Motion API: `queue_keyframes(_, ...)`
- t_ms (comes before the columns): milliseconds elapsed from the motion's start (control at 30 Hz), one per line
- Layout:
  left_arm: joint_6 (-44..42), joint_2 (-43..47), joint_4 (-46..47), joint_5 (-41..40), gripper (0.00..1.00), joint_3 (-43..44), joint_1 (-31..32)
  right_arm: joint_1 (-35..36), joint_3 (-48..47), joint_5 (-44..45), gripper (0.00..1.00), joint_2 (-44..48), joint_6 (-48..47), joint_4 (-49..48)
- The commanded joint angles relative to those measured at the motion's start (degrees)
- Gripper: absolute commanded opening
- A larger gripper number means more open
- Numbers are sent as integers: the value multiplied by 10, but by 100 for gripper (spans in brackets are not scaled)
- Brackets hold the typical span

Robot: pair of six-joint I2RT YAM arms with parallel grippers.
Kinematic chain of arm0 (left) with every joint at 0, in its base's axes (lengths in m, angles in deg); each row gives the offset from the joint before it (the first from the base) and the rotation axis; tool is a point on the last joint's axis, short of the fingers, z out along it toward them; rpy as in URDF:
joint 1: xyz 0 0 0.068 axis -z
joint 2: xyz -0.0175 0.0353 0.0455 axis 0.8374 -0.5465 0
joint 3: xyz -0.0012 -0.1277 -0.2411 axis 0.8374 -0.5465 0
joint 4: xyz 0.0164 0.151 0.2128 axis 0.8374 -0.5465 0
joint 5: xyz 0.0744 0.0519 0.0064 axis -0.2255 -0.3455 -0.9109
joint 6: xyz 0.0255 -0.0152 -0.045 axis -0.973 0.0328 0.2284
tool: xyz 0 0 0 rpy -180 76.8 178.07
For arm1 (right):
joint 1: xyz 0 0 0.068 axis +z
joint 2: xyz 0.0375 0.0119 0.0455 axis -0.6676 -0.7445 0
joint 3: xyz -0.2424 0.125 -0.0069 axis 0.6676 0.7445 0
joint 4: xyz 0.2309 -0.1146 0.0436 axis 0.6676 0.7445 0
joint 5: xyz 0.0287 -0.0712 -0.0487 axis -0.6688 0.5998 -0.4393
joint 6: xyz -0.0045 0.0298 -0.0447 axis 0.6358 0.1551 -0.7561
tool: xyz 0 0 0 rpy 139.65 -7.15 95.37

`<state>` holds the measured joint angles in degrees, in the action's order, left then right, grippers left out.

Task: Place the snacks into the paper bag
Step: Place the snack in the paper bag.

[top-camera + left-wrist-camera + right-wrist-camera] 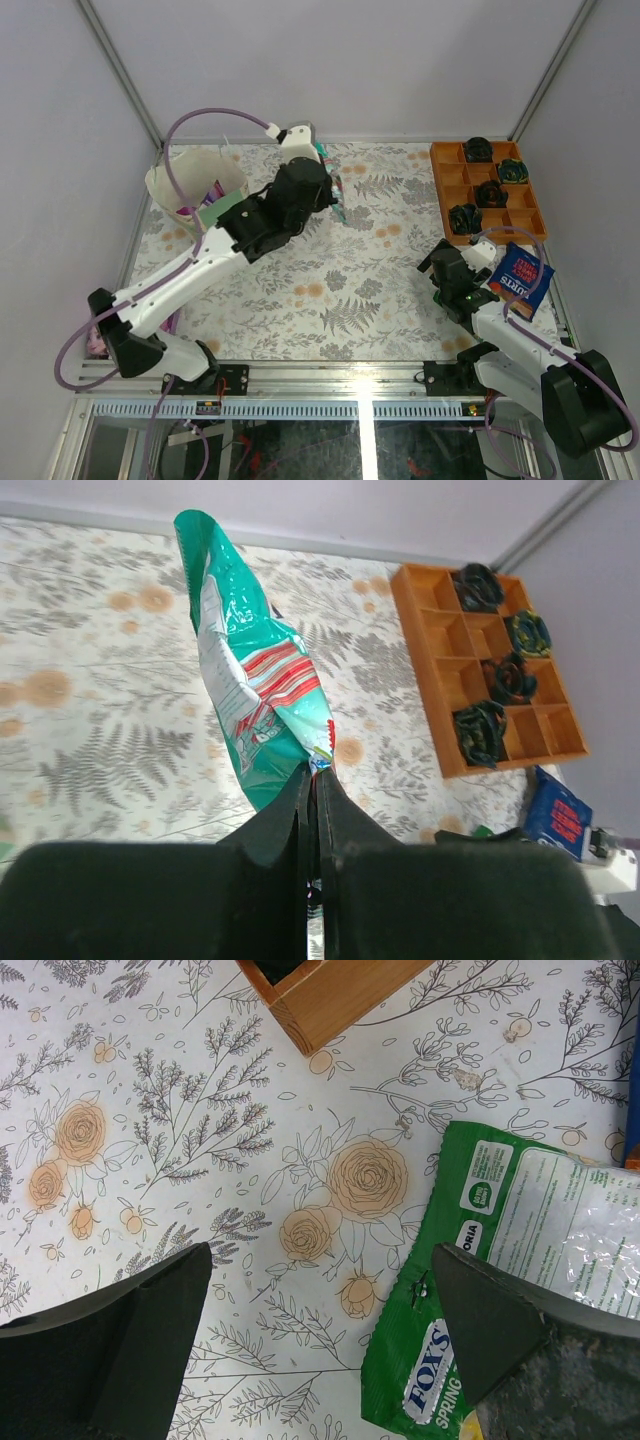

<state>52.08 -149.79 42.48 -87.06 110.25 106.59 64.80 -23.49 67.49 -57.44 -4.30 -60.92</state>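
My left gripper [315, 775] is shut on the bottom edge of a green sweets bag with red stripes [255, 680] and holds it up above the table. In the top view that gripper [330, 195] and the bag [339, 200] are right of the cream paper bag [165, 185], which stands upright at the back left with packets inside. My right gripper [322, 1255] is open and empty, low over the table. A green FOX'S packet [480, 1290] lies flat, partly under its right finger [500, 1330]. A blue BURTS crisp bag [522, 280] lies right of the right gripper [440, 275].
An orange compartment tray [452, 185] with dark round objects stands at the back right; its corner shows in the right wrist view [320, 1000]. A pink item [97, 340] lies by the left arm's base. Grey walls close in on three sides.
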Motion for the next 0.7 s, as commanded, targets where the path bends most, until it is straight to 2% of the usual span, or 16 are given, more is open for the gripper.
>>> queue_keyframes(0, -48, 59, -43, -88, 0, 18, -15, -1, -20, 2, 99, 6, -4, -18)
queue_keyframes(300, -73, 165, -69, -149, 0, -7, -80, -1, -22, -9, 99, -10, -4, -24)
queue_keyframes(433, -75, 193, -70, -154, 0, -18, -110, -1, -25, -12, 99, -19, -3, -24)
queue_keyframes(667, -60, 235, -67, -213, 0, -35, -139, -1, -24, -13, 99, -19, -3, -25)
